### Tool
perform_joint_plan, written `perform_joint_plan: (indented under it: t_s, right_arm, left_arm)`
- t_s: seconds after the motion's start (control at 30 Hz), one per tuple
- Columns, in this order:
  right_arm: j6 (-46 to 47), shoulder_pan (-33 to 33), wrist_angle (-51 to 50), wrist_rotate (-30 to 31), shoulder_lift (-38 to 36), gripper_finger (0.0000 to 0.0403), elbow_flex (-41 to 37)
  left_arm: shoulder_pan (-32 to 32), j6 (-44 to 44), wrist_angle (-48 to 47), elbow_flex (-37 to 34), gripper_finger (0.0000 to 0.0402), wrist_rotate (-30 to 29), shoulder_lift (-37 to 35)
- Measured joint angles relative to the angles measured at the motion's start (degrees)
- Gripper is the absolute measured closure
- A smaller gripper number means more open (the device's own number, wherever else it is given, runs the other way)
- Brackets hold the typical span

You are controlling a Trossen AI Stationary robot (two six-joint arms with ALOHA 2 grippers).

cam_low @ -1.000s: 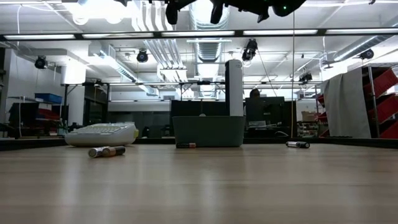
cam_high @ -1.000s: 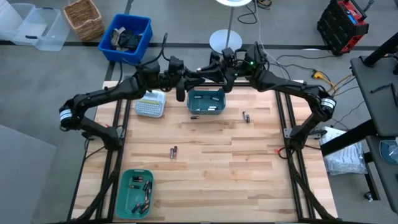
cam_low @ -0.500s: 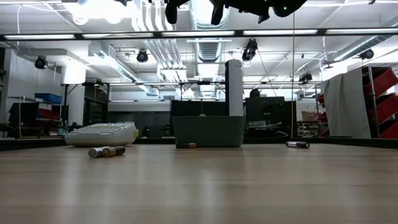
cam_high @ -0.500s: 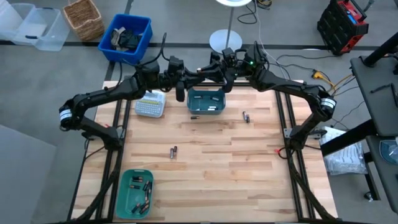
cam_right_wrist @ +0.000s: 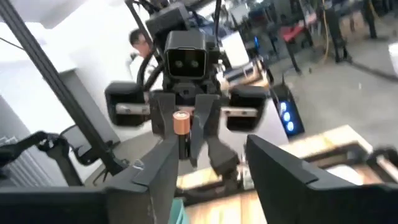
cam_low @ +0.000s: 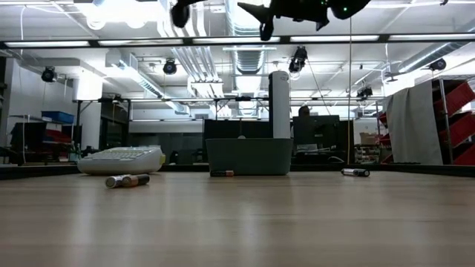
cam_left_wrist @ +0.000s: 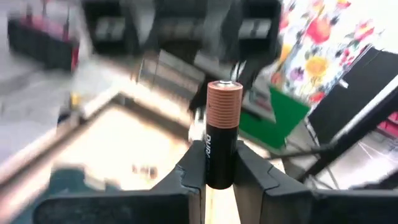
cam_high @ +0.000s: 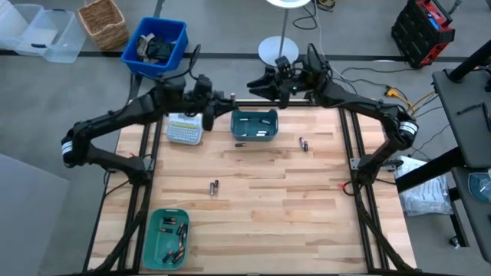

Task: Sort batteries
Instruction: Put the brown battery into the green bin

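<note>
Both arms have pulled apart since a moment ago: they met above the teal bin [cam_high: 255, 126] at the bench's [cam_high: 253, 207] far edge; now the left claw [cam_high: 212, 120] hangs to that bin's left, near the white label-maker [cam_high: 185, 129], clamped on a copper-topped black battery [cam_left_wrist: 222, 133] held upright. The right claw [cam_high: 257, 86] sits behind the bin, fingers apart and empty. Loose batteries [cam_high: 214, 186] lie unmoved mid-bench, with more [cam_high: 304, 143] right of the bin and one [cam_high: 239, 144] just before it.

Bright overhead ceiling lights, glare in low view, wrist backgrounds motion-blurred
</note>
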Motion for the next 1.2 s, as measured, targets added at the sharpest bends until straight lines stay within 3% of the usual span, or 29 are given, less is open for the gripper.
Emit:
perform_joint_plan:
  t_s: [0.23, 0.37, 0.47, 0.67, 0.83, 0.97, 1.2]
  right_arm:
    - [-3.1, -3.3, -11.0, -0.6, -0.8, 0.0206, 0.0]
    - [-5.5, -4.2, -14.3, -0.5, -0.6, 0.0212, 0.0]
    - [-6.3, -4.4, -14.9, -0.5, -0.2, 0.022, 0.0]
    - [-6.6, -4.4, -14.4, 0.0, 0.9, 0.0236, 0.0]
    - [-9.3, -4.4, -14.4, 1.8, 2.0, 0.0249, 0.0]
    - [-10.9, -4.4, -13.9, 3.7, 2.5, 0.0259, 0.0]
    - [-13.6, -4.4, -13.9, 4.5, 2.5, 0.0274, 1.1]
  left_arm:
    - [-4.6, -17.3, -32.7, 1.5, 0.0373, 7.7, -7.7]
    - [-14.6, -35.3, -51.5, 3.8, 0.0373, 6.5, -10.2]
    - [-25.7, -48.4, -59.0, 4.9, 0.0373, 6.3, -10.5]
    - [-47.4, -70.4, -59.1, 5.0, 0.0373, 6.4, -8.2]
    - [-58.7, -83.9, -56.0, 4.9, 0.0373, 6.9, -5.8]
    - [-63.5, -85.2, -54.4, 4.8, 0.0373, 3.2, -3.1]
    - [-64.3, -85.0, -49.0, -0.2, 0.0373, 3.4, -0.8]
